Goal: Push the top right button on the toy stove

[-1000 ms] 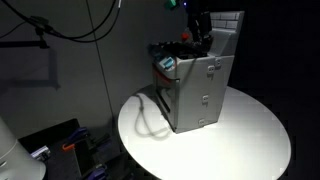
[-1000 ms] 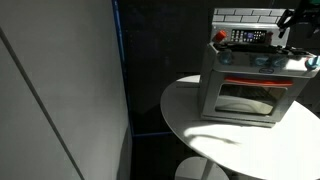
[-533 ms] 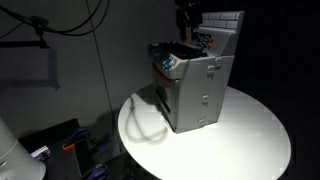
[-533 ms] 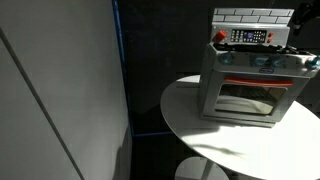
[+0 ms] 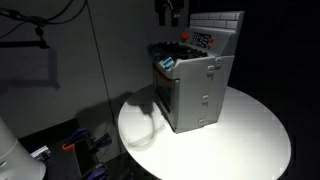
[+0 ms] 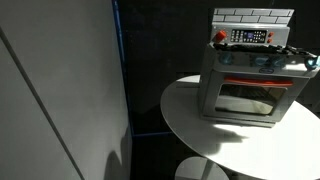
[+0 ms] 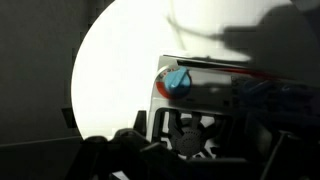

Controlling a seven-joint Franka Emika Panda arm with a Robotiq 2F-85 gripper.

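The toy stove point(image 5: 195, 85) is a grey box with a white brick-pattern back panel, and it stands on a round white table point(image 5: 250, 135). It shows in both exterior views point(image 6: 255, 85). Its button panel point(image 6: 250, 37) sits at the foot of the back panel, with a red knob point(image 6: 220, 36) beside it. My gripper point(image 5: 168, 13) hangs above and off the stove's front side, touching nothing. It looks open and empty. The wrist view is dark: my jaws point(image 7: 190, 135) are over the stove's edge point(image 7: 165, 95), near a blue knob point(image 7: 178, 82).
A grey wall panel point(image 6: 60, 90) fills one side. Cables point(image 5: 60, 25) hang in the dark background, and gear lies on the floor point(image 5: 70, 145) below the table. The table's rim point(image 6: 200, 135) drops off close to the stove.
My gripper has lifted off the stove's back panel and moved up and away across the front side. It has left the exterior view where it was at the right edge.
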